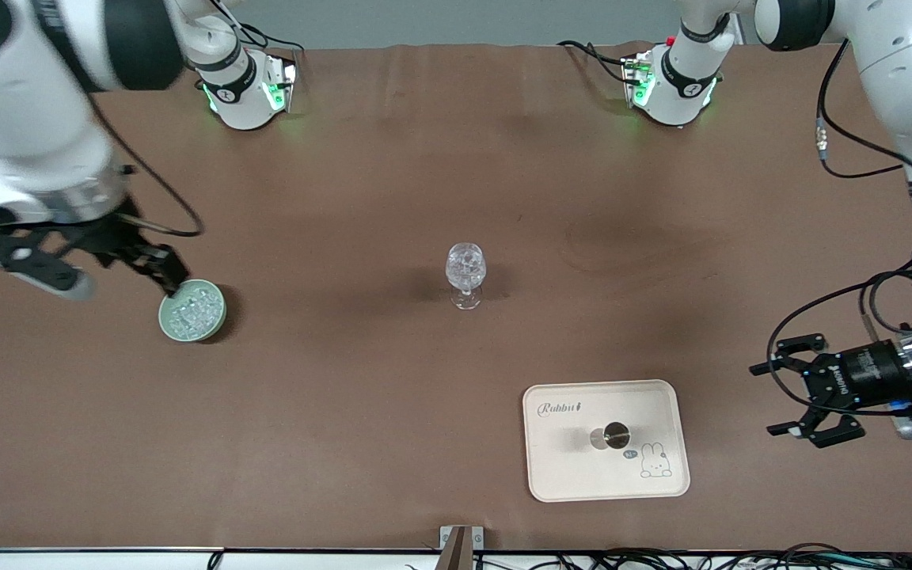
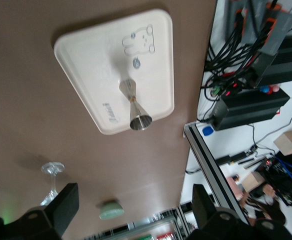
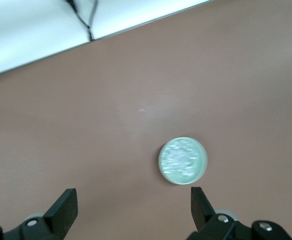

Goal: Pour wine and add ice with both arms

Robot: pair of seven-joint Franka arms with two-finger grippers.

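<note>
Ice [image 1: 192,311] fills a small round pale-green bowl [image 1: 218,321] toward the right arm's end of the table, and more clear lumps glitter inside the bowl of the wine glass [image 1: 465,273], which stands upright at the table's middle, stem vertical, well apart from the green bowl.

Going by size, we first see the brown table [image 1: 361,412], matte and faintly creased. Next come the two white arms with dark joints. The right gripper [image 1: 157,269] hangs high above the table, well above the green bowl, its black fingers spread wide and holding nothing; in the right wrist view the bowl [image 3: 182,160] lies between and ahead of the fingers [image 3: 64,209]. The left gripper [image 1: 795,388] hovers at the left arm's end of the table, beside the tray, fingers wide apart and empty.

A cream rounded-rectangle tray [image 1: 662,475], nearer the front camera than the glass, bears the word "Rabbit" and a small rabbit drawing. On it stands a shiny metal jigger [image 1: 613,435], hourglass-shaped and upright.
</note>
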